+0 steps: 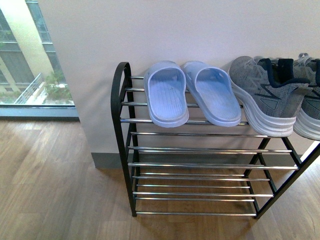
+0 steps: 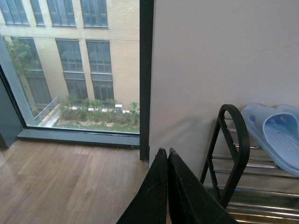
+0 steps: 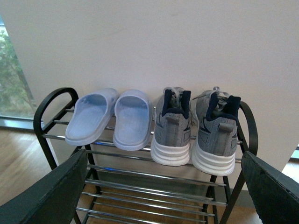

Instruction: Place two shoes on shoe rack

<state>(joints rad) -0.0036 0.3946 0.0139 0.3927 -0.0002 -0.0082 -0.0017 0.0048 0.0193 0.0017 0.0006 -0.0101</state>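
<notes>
The shoe rack (image 1: 200, 150) stands against the white wall, black frame with chrome bars. On its top tier lie two pale blue slides (image 1: 167, 97) (image 1: 216, 95) and two grey sneakers (image 1: 265, 95) (image 1: 310, 107), heels toward me. The right wrist view shows all of them: slides (image 3: 91, 116) (image 3: 133, 119), sneakers (image 3: 173, 130) (image 3: 216, 135), rack (image 3: 154, 175). My right gripper (image 3: 163, 196) is open and empty, back from the rack. My left gripper (image 2: 164, 151) is shut and empty, left of the rack's end loop (image 2: 233, 140); one slide (image 2: 280, 137) shows there.
Wooden floor (image 1: 55, 185) lies in front and to the left. A floor-level window (image 1: 30, 55) with a dark frame (image 2: 145, 79) is left of the wall. The rack's lower tiers (image 1: 200, 192) hold nothing.
</notes>
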